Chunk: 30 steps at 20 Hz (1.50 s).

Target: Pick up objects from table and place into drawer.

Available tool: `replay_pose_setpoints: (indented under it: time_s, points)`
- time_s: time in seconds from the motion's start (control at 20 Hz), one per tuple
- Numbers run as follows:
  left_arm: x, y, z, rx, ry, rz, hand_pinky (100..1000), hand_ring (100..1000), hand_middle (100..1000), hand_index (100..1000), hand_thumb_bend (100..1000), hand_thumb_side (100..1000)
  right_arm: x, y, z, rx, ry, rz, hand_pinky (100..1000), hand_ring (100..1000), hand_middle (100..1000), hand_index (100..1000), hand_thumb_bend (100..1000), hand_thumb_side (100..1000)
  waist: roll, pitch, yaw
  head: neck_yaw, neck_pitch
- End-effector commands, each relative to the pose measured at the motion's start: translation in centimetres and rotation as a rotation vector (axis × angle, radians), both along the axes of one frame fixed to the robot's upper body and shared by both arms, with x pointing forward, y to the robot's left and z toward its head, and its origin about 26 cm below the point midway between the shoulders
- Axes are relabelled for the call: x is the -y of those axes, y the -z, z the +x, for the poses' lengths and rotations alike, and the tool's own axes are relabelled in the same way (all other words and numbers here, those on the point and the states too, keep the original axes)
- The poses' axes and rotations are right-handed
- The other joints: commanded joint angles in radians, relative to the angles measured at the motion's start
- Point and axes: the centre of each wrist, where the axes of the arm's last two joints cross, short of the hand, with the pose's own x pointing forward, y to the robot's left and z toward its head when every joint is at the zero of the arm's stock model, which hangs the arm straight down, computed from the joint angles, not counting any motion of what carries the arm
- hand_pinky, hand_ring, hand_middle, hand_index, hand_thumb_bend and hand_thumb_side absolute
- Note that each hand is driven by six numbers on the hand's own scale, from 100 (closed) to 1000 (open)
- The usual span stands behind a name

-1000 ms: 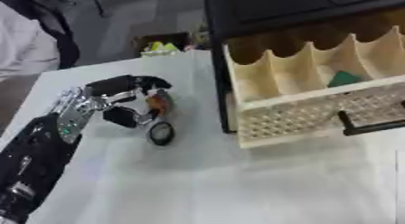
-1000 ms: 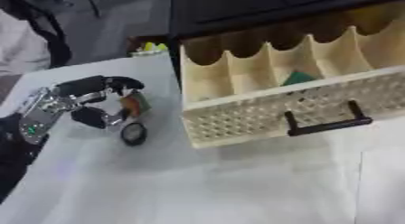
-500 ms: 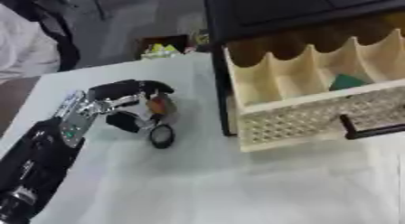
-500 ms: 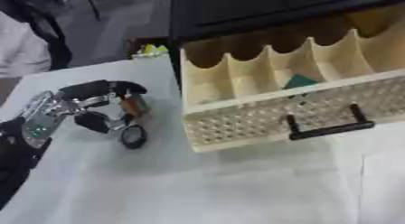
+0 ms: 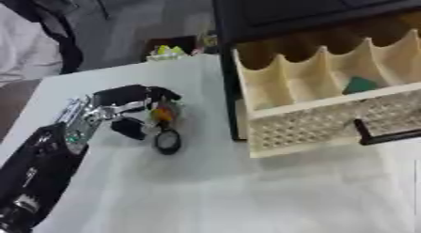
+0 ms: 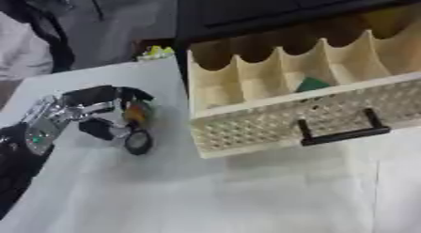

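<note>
Curling over a small cluster of objects, the fingers (image 5: pixel 136 93) of our left hand (image 5: pixel 98 117) arch above an orange piece (image 5: pixel 163 113) on the white table (image 5: pixel 222 190), with the thumb (image 5: pixel 128 128) reaching in from below, so the digits close narrowly around it; whether they actually touch it we cannot tell. Just beside the thumb, toward us, a dark round object (image 5: pixel 167 141) with a paler centre lies flat on the table, close to the hand. Behind the fingers our silver-jointed wrist and black forearm (image 5: pixel 37 171) run down to the lower left corner of the view.

To the right we see the cream drawer (image 6: pixel 279 128), pulled out from a dark cabinet (image 5: pixel 288 16). Its front is a perforated lattice with a black handle (image 6: pixel 341 131), and wavy-topped dividers split the inside into several compartments. One compartment toward the right holds a green object (image 6: pixel 312 83); those nearest our hand look bare. The drawer stands well apart from the orange piece, with a strip of bare table between them.

The table is covered in a pale, smooth sheet that fills the lower part of both views and lies askew. Beyond its far edge, near the cabinet's corner, sits something yellow-green (image 5: pixel 168 51) that we cannot make out. Beyond lies a grey floor (image 5: pixel 131 20), and a person in a light garment (image 5: pixel 25 49) shows at the upper left, away from the work.
</note>
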Motion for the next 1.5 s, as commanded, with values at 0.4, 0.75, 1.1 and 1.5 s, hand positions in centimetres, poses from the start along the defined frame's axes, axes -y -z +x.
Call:
replay_pose_setpoints:
  time_s: [0.4,0.75,1.1,1.5]
  points:
    - [-1.6,-0.8,-0.3,-0.027,0.105,0.215,495,713,844,1000,100,587,0.2,-0.7,-0.5,0.036,-0.003,0.018,100,280,257,569,1000,727,-0.007,-0.022,-0.003,0.003,-0.016]
    - [-1.9,-0.4,-0.3,0.011,0.096,0.199,426,618,679,1000,100,487,0.2,-0.6,-0.5,0.034,-0.001,0.027,100,279,256,567,1000,729,-0.008,-0.024,-0.003,0.003,-0.015]
    - [-2.3,-0.1,-0.3,0.038,0.093,0.167,358,557,570,1000,100,355,0.3,-0.4,-0.5,0.03,0.0,0.031,100,279,256,567,997,734,-0.009,-0.029,-0.002,0.0,-0.017]
    - [-2.6,0.3,-0.2,0.042,0.092,0.137,271,483,502,977,100,272,0.3,-0.2,-0.4,0.024,0.0,0.036,100,279,256,566,994,737,-0.013,-0.038,0.001,-0.002,-0.012]
